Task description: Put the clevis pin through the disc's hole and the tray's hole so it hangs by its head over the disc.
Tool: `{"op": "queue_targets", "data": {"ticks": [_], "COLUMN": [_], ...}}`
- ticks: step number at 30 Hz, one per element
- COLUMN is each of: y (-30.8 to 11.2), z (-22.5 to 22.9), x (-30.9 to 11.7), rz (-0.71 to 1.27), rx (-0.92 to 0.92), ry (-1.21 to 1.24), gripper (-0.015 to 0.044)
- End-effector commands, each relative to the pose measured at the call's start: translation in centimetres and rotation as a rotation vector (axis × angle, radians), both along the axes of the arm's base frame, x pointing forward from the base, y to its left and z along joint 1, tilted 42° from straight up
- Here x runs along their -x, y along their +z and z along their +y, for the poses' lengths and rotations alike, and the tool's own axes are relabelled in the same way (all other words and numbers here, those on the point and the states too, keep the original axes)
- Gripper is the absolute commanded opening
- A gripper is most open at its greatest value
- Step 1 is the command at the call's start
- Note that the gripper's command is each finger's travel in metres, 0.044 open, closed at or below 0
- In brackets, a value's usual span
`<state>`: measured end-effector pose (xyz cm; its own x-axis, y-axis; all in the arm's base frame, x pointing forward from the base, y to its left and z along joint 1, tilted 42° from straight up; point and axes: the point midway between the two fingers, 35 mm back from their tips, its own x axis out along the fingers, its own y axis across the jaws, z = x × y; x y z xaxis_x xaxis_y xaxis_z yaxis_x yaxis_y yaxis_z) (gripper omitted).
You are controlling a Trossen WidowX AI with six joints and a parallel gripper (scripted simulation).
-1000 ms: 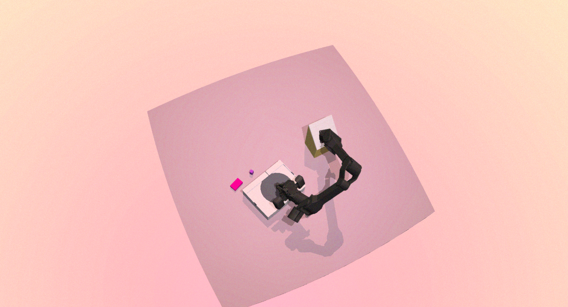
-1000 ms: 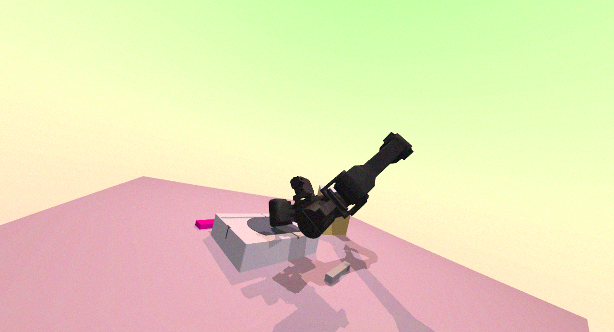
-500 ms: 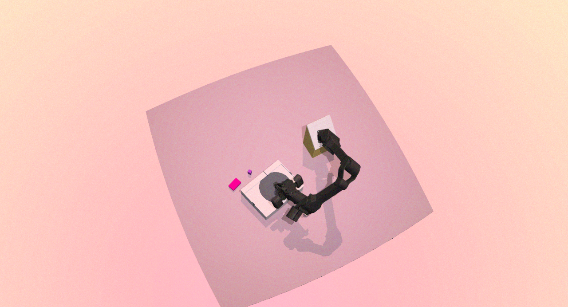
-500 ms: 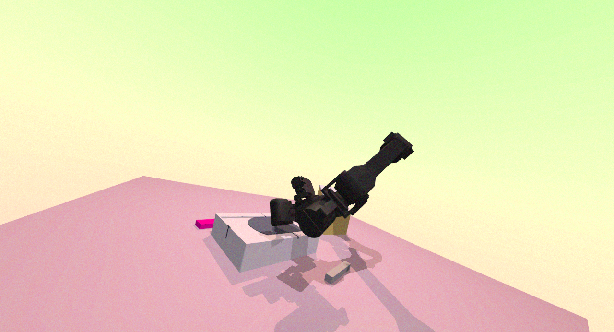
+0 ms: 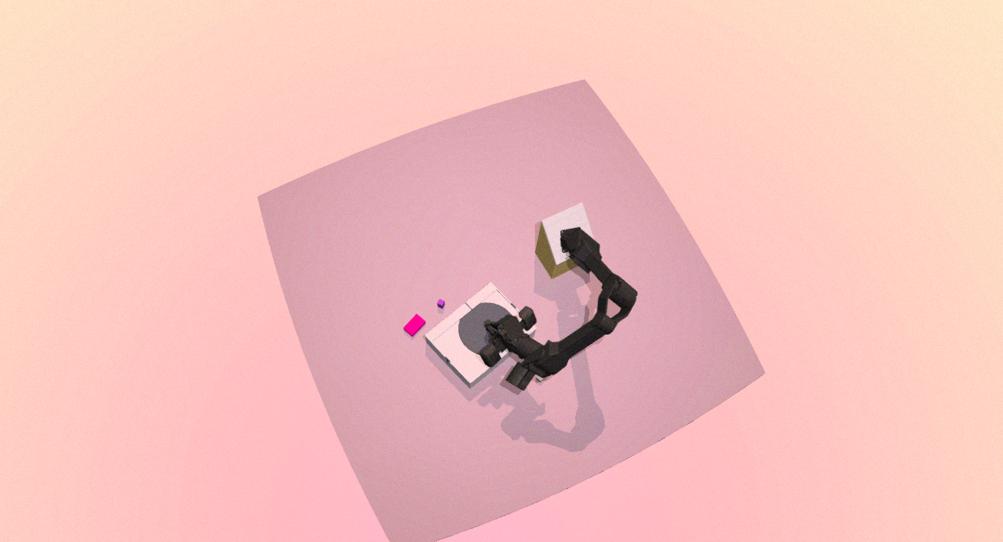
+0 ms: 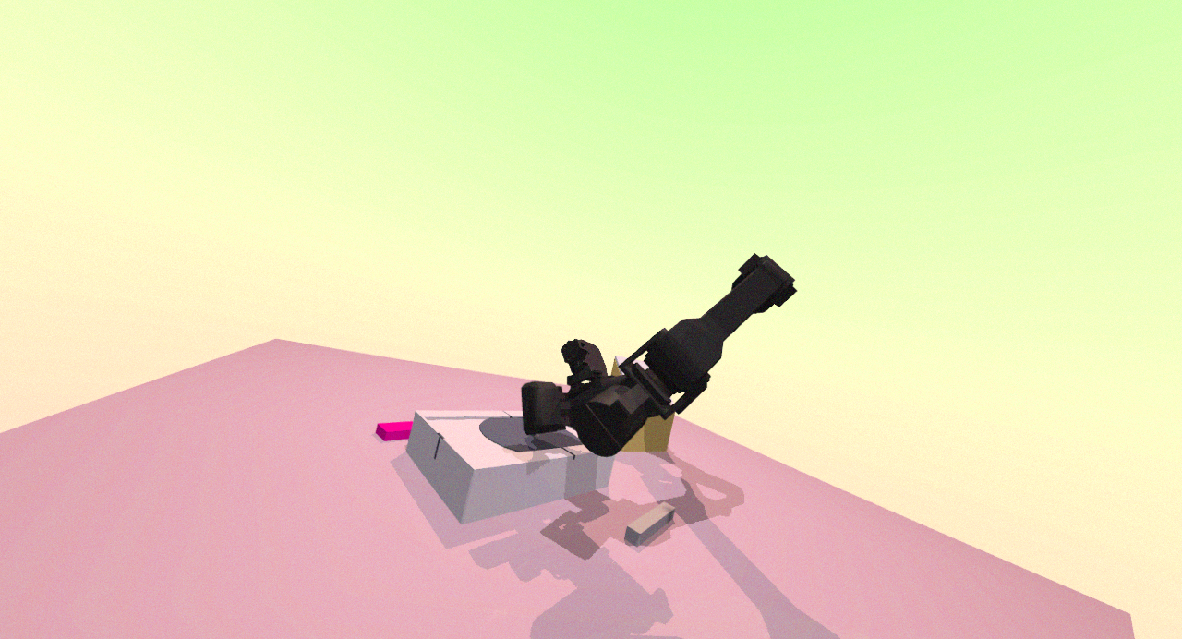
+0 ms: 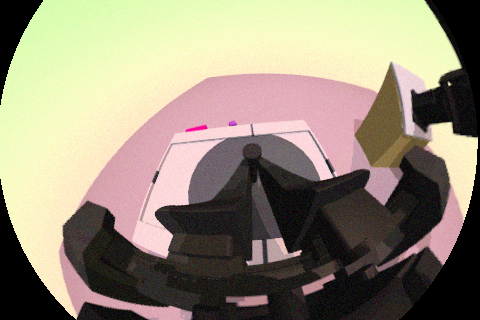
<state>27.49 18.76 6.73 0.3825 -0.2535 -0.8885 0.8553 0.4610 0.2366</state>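
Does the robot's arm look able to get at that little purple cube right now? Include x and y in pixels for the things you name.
Probably not yet: the gripper (image 5: 492, 326) (image 7: 252, 162) is shut on the pin (image 7: 252, 151) above the disc (image 5: 476, 323) (image 6: 502, 433) (image 7: 212, 172). Nothing seems to stand over the purple cube (image 5: 441, 303) (image 7: 232, 123), so with free fingers it likely could.

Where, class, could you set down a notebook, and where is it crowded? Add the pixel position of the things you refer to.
Likely on the pink tabletop (image 5: 392, 216) (image 6: 206, 487), left of the tray (image 6: 512, 495) in the exterior view. Crowded: over the disc (image 5: 473, 321) (image 6: 501, 431) (image 7: 212, 170), beneath the tool (image 5: 494, 327) (image 7: 252, 162).
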Motion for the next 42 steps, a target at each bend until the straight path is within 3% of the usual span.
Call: {"op": "queue_targets", "data": {"ticks": [1,42], "y": [-0.16,-0.45], "z": [-0.16,-0.33], "x": [0.17,0.42], "rz": [0.001,0.001], "rx": [0.0,0.0], "ry": [-0.005,-0.004], "gripper": [0.0,0.0]}}
